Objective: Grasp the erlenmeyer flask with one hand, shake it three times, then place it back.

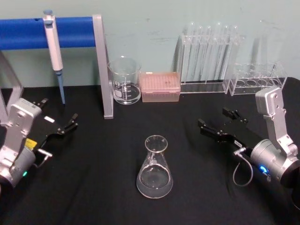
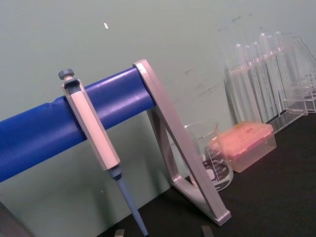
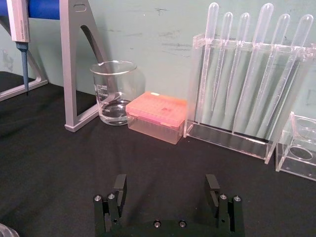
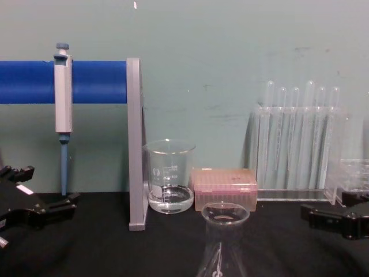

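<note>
The left pincer (image 1: 65, 127) hovers low over the desk's (image 1: 93, 187) left side, jaws parted and empty, pointing toward the middle. Behind it a pipette (image 1: 54, 47) hangs on a blue stand (image 1: 101, 65); a wide sweep by this arm could knock either one.

The flask (image 1: 154, 168) stands upright on the desk at the centre front, between the two arms and well apart from both, with a little clear liquid in its base. Neither arm has it yet, so the grasp is still to come. The glass is smooth and the cone tapers, so jaws closing on the sloped wall would likely slide upward or tip it; the neck looks the safer hold. A pincer coming in too low could push the base and skid the flask along the cloth. Shaking hard could slosh liquid out of the open mouth.

Farther back stand a beaker (image 1: 125, 80), a pink tip box (image 1: 160, 86) and a rack of tubes (image 1: 208, 56), all clear of the likely path.

The right pincer (image 1: 218, 124) sits over the desk's right side, jaws wide apart and holding nothing, a little nearer the flask. A smaller rack (image 1: 258, 79) stands behind it, and a high lift or backswing could clip that.
</note>
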### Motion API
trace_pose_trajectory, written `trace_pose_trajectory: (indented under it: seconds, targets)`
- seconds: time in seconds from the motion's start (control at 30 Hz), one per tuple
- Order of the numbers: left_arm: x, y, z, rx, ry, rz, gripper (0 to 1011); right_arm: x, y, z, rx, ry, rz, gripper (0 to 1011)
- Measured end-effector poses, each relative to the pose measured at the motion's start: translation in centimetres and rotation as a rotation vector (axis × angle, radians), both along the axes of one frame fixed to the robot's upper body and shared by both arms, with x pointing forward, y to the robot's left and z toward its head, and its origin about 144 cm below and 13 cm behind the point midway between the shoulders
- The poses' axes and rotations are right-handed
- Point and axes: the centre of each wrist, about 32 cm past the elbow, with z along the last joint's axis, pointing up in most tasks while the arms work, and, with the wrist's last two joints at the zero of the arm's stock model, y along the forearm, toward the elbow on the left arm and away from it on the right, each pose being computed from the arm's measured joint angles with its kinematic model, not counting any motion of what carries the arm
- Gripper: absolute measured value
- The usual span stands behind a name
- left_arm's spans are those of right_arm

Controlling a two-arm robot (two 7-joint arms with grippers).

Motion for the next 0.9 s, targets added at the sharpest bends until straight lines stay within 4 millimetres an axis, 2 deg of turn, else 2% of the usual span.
trace_pose_trajectory:
  seconds: [0.9]
  targets:
    - [0.0, 0.0, 0.0, 0.0, 0.0, 0.0, 1001, 0.0, 0.0, 0.0, 0.001, -0.001, 0.0, 1000]
